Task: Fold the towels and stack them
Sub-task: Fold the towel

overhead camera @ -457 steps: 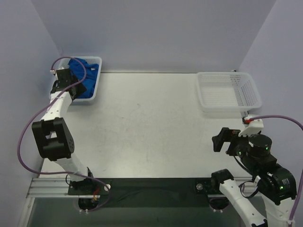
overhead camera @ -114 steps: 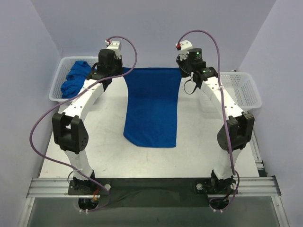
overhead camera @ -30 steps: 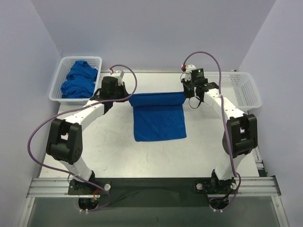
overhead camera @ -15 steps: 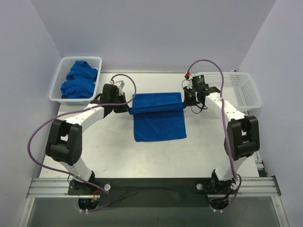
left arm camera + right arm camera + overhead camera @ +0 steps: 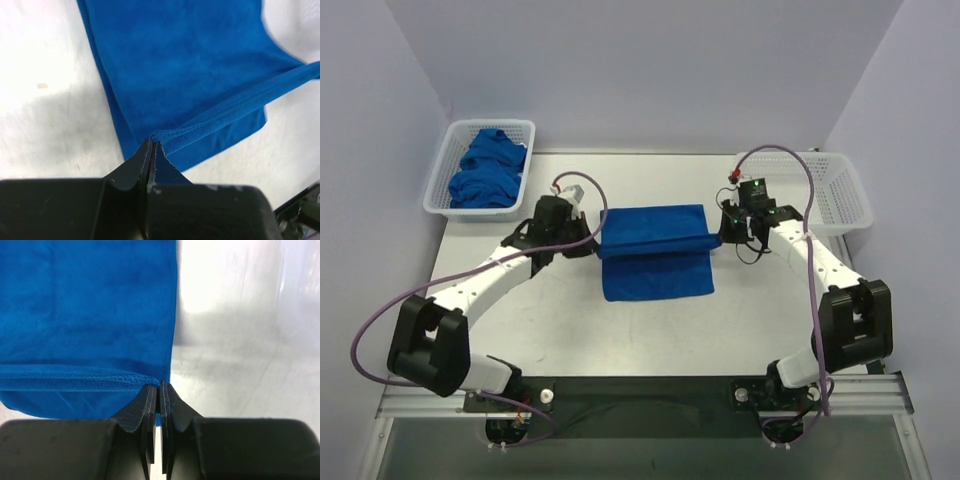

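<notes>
A royal-blue towel (image 5: 654,250) lies mid-table, its far half lifted and carried toward me over the near half. My left gripper (image 5: 595,243) is shut on the towel's left corner (image 5: 165,136). My right gripper (image 5: 718,238) is shut on the right corner (image 5: 160,382). The hemmed edge (image 5: 75,380) stretches taut between the two grippers, a little above the lower layer (image 5: 170,65). Several more blue towels (image 5: 485,168) sit crumpled in the white basket (image 5: 440,205) at the far left.
A white mesh basket (image 5: 830,195) stands at the far right, behind my right arm. Bare white table (image 5: 650,340) runs from the towel's near edge to the arm bases. Purple cables loop above both wrists.
Both grippers have pulled the held towel edge toward me, from the far part of the towel to about halfway over the lower layer. The fold has grown wider.
</notes>
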### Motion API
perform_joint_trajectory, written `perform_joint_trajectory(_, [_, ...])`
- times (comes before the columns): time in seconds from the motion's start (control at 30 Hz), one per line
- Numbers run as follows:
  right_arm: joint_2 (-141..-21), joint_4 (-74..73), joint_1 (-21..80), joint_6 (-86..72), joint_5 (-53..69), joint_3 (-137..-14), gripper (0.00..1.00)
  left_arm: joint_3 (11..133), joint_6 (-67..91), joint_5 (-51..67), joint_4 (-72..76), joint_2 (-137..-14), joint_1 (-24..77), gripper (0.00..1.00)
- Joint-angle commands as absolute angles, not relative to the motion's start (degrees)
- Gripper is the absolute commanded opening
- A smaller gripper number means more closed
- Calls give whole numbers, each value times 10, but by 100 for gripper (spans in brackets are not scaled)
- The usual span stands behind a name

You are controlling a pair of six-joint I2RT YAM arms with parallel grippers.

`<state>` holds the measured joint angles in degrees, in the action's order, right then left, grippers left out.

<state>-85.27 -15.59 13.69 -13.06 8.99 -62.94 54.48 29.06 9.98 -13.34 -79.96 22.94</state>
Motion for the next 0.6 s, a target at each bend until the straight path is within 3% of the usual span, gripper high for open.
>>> perform_joint_trajectory(0.0, [-879, -164, 126, -182, 76, -596, 0, 490, 332, 68, -143, -822, 243, 0])
perform_joint_trajectory(0.57, [-981, -136, 126, -220, 109, -552, 0, 426, 357, 57, -111, -887, 262, 0])
